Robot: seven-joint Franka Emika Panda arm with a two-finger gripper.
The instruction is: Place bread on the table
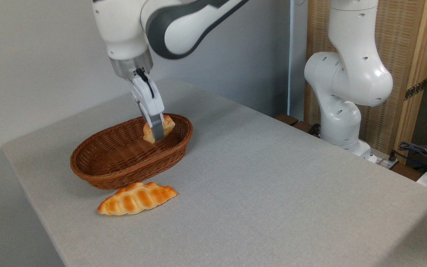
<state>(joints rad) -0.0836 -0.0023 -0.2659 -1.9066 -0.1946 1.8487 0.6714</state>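
Here we see our tool (156,136) clamped on the bread (166,127), tilted inside the wicker basket (124,168) near the desk's (291,185) left edge.

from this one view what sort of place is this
Probably a robotics lab: a Franka arm base bolted beside a grey cloth-covered table, loose cables at the right, and toy bread in a wicker basket.

The light is bright and even; soft shadows lie under the basket (124,163), and the upper arm (184,26) is slightly blurred.
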